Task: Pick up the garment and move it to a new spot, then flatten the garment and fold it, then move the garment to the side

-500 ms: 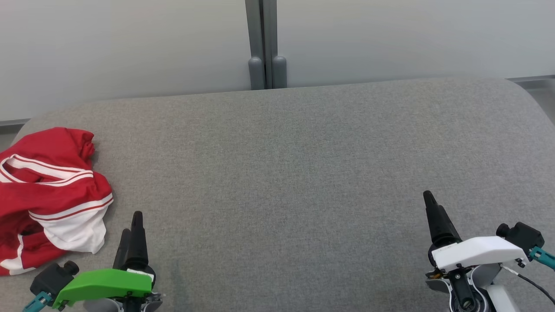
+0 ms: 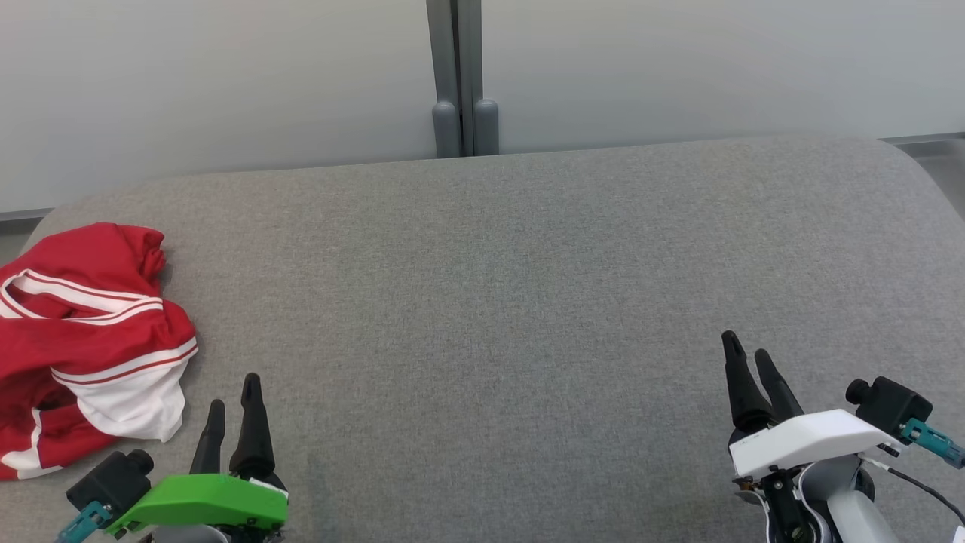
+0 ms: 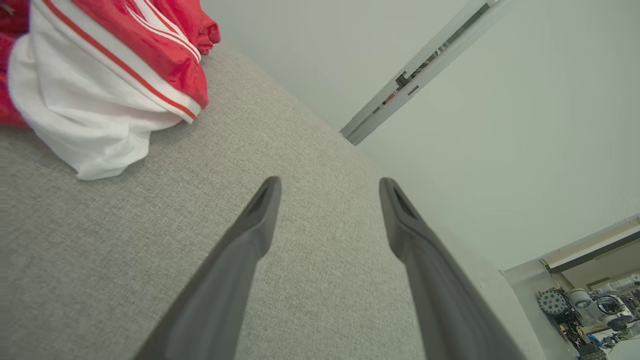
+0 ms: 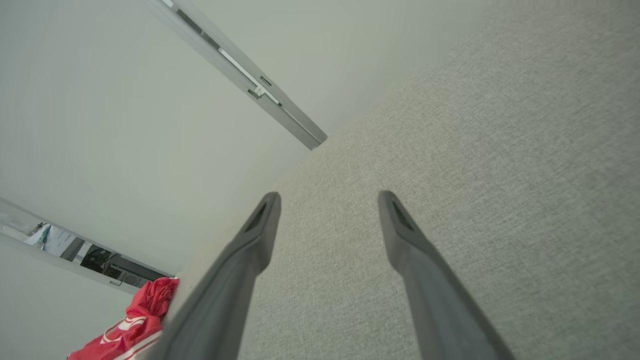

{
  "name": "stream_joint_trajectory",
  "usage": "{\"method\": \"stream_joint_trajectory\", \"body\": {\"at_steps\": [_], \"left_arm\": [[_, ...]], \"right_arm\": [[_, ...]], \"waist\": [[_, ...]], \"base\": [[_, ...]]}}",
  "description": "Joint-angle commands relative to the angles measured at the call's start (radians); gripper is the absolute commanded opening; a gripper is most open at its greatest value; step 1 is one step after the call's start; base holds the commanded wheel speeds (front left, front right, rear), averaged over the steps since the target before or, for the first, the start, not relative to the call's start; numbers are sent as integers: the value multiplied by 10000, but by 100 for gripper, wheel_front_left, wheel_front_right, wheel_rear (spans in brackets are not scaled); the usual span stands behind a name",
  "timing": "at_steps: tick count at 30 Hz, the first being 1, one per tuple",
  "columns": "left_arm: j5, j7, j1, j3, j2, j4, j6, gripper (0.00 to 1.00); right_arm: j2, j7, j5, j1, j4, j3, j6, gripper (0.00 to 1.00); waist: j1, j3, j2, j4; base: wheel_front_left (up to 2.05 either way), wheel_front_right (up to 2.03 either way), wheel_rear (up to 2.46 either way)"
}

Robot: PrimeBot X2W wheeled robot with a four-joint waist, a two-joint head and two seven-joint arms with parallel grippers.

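- Head view: the garment (image 2: pixel 90 339), red with white stripes and a white panel, lies crumpled at the left edge of the grey fabric surface (image 2: pixel 482 302); part of it runs out of the picture on the left
- Head view: the left gripper (image 2: pixel 234 392) sits at the lower left under a green cover (image 2: pixel 200 501); its two dark fingers stand apart and hold nothing; the tips are near the garment's white lower corner but clear of it
- Head view: the right gripper (image 2: pixel 745 345) sits at the lower right under a white cover (image 2: pixel 807 437); its fingers are also spread and empty, over bare fabric and well apart from the garment
- Head view: behind the surface stands a pale wall (image 2: pixel 226 75) with a grey post (image 2: pixel 461 75) near the middle
- Left wrist view: the left gripper (image 3: pixel 330 182) has its jaws wide, with only grey fabric between the fingers; the garment (image 3: pixel 100 75) is bunched in the upper left corner, its white fold resting on the surface, apart from the nearer finger; whether the fingertips touch the fabric I cannot tell
- Right wrist view: the right gripper (image 4: pixel 328 196) is likewise spread with nothing in it; the garment (image 4: pixel 130 325) shows small at the lower left, far along the surface, beside the left finger's base in the picture but not touching it
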Motion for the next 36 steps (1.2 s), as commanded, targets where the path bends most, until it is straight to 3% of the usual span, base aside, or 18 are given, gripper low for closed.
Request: {"method": "stream_joint_trajectory", "body": {"at_steps": [1, 36], "left_arm": [[393, -106, -4, -32, 83, -123, 71, 100], [4531, -1016, 266, -368, 116, -441, 248, 100]], "right_arm": [[-58, -109, -370, -219, -96, 36, 3, 100], [-83, -1014, -4140, -322, -13, 396, 4, 100]], "waist": [[0, 0, 0, 2], [0, -34, 0, -4]], "base": [[0, 0, 0], [0, 0, 0]]}}
